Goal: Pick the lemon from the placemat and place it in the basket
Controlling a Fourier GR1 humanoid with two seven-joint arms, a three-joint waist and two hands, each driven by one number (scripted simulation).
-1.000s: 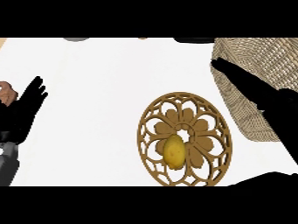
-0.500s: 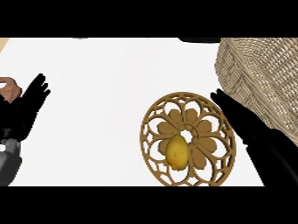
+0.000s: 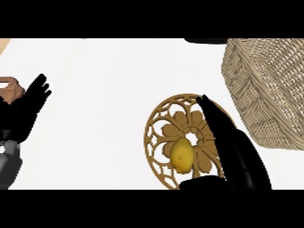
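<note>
- Presently, lemon [image 3: 182,153] lies on the placemat [image 3: 180,127], left of the basket [image 3: 279,89].
- My right hand [image 3: 240,156] hangs just beside it, fingers [image 3: 212,118] straight, holding nothing.
- My left hand [image 3: 22,113] rests open at the worktop's [image 3: 101,80] left edge.

It looks like a home kitchen to me: a broad white tabletop [image 3: 101,89] with a strip of pale wood at its far left corner, a woven wicker basket [image 3: 273,89] standing on it, a carved wooden placemat [image 3: 179,129] carrying a lemon [image 3: 182,153], and a brown wooden thing [image 3: 3,84], half hidden, at the left edge.
</note>
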